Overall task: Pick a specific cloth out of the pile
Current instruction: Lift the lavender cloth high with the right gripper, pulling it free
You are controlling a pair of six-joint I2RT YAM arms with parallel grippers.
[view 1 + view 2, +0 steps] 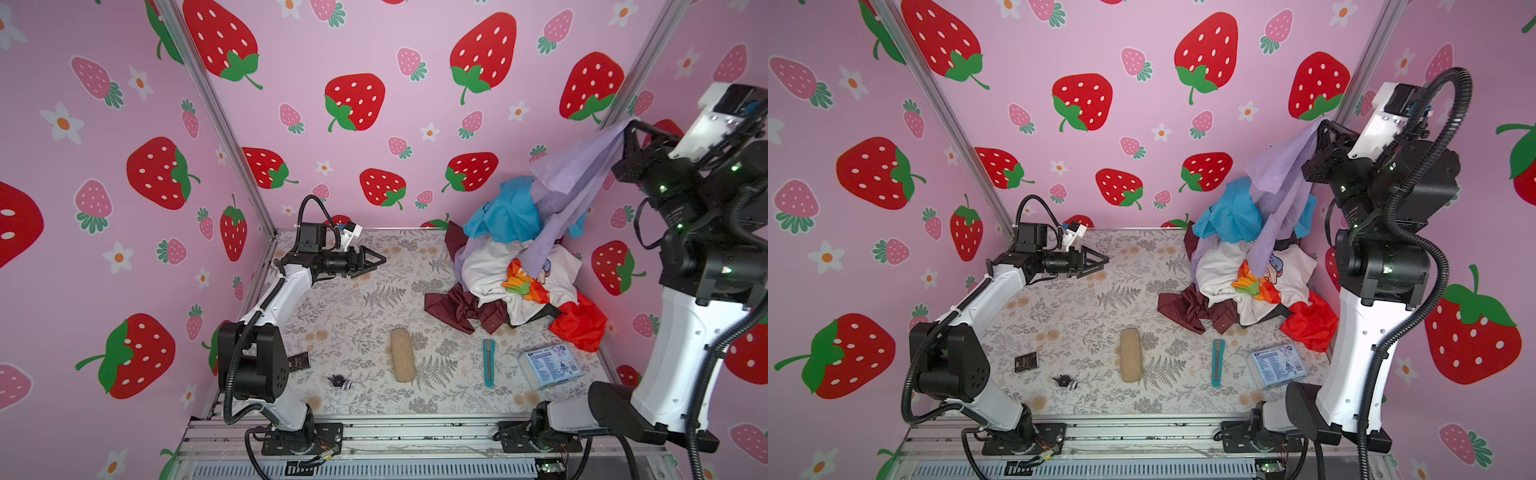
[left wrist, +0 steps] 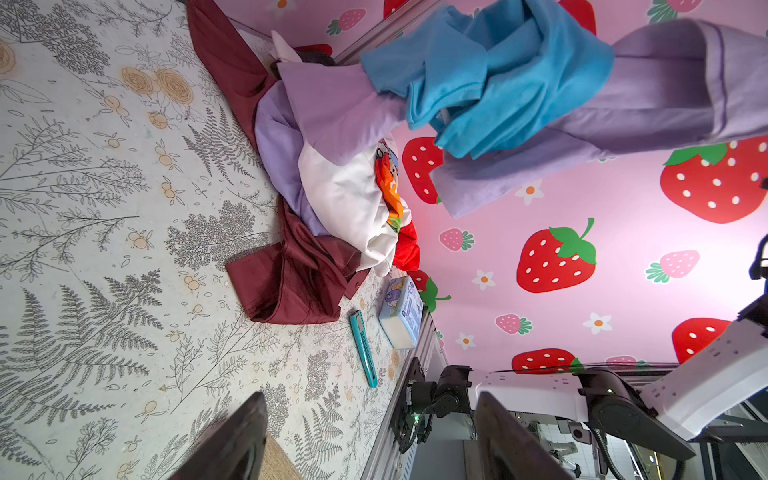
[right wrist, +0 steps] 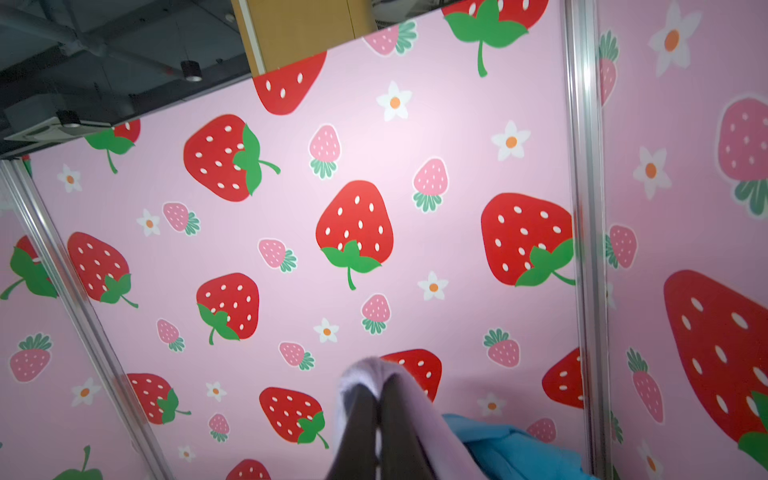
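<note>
The cloth (image 1: 582,174) hangs from my right pincer (image 1: 625,129), which is clamped tight on its top edge high above the table's far right corner; in the right wrist view the lavender fabric (image 3: 419,415) wraps over both closed fingers. From there it stretches down as a long strip and its lower end lies on the pile (image 1: 519,291), over the white shirt (image 1: 482,270) with the rainbow print. More lavender shows at the pile's left edge.

A bright blue garment (image 1: 507,212) is draped around the raised strip, lifted off the table with it. Under the white shirt lie a maroon cloth (image 1: 457,307), spread toward the middle of the table (image 1: 353,299), and a red cloth (image 1: 582,324) on the near right.

Near the pile, at the front, a wrapped blue-printed pack (image 1: 550,365) lies flat; what is in it I cannot tell. Beside it sit a teal utility knife (image 1: 489,363) and a beige oblong pad (image 1: 402,360).

My left pincer (image 1: 382,261) hovers over the far left of the table, well apart from the pile, its fingers wide apart and gripping nothing.
</note>
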